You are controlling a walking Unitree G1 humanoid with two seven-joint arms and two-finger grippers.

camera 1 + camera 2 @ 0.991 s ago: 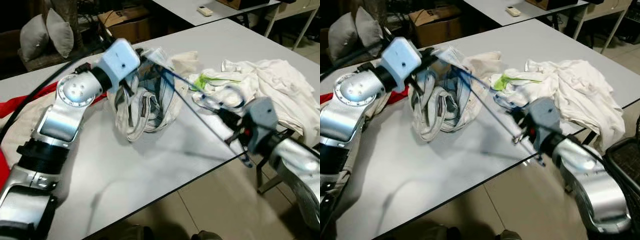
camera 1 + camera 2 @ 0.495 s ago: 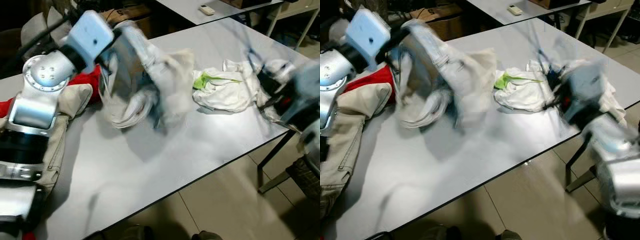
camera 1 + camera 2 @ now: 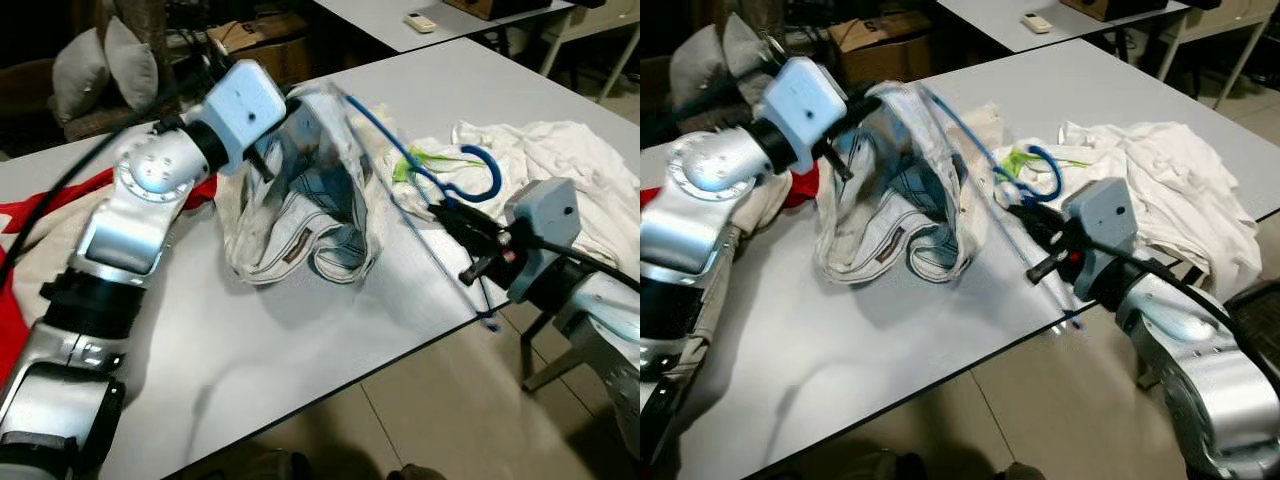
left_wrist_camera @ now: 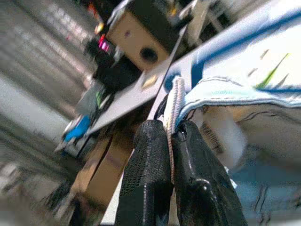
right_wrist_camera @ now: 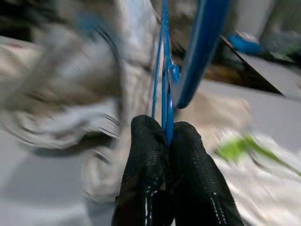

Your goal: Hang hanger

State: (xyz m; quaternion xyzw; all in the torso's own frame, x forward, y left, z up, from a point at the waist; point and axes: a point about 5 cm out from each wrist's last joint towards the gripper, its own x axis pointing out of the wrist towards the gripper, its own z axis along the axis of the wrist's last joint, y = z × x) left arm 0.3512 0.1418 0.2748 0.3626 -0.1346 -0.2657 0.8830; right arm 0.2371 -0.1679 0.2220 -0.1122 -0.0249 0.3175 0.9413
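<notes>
The left hand (image 4: 171, 141) still pinches the pale shorts (image 3: 310, 200), held at about the same height. The right hand (image 5: 167, 129) grips the blue hanger (image 3: 440, 180), back near the worktop (image 3: 300, 330).

You face a pale grey worktop (image 3: 300, 330) on a beige tiled floor (image 3: 450, 420). A second table (image 3: 400, 20) stands behind it, near a cardboard box (image 3: 255, 45) and two grey cushions (image 3: 105, 65).
</notes>
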